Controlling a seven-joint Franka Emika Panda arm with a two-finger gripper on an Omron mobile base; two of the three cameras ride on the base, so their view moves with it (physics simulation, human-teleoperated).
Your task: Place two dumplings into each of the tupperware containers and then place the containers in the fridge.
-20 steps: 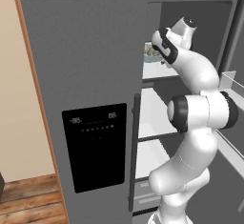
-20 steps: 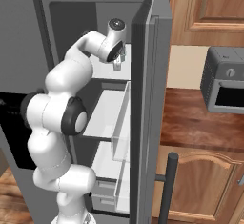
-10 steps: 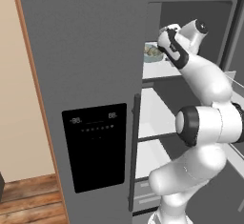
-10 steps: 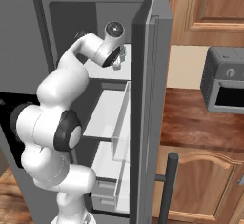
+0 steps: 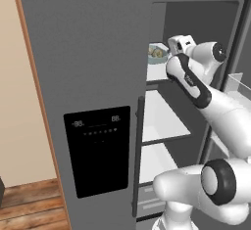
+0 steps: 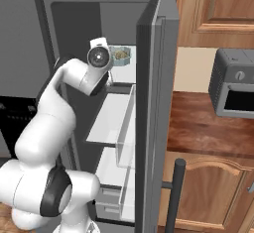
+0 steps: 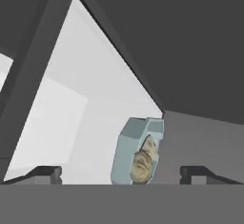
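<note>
1. Dark grey, the fridge (image 5: 93, 67) stood with its left door shut and the black panel (image 5: 98, 148) on it; the right side was open, showing white shelves (image 5: 162, 119).
2. Light blue, the eight-sided tub (image 5: 158, 54) sat on the top shelf, far inside, with tan dumplings (image 7: 143, 161) in it; how many could not be counted.
3. The gripper (image 7: 121, 173) was in front of that tub, its tips spread wide apart and holding nothing, the tub between them but further off.
4. My reading: this tub was filled and put away, so about half the job looked done.
5. The white rectangular tray was not on the shelves that could be seen, so it probably remained to be placed.
</note>
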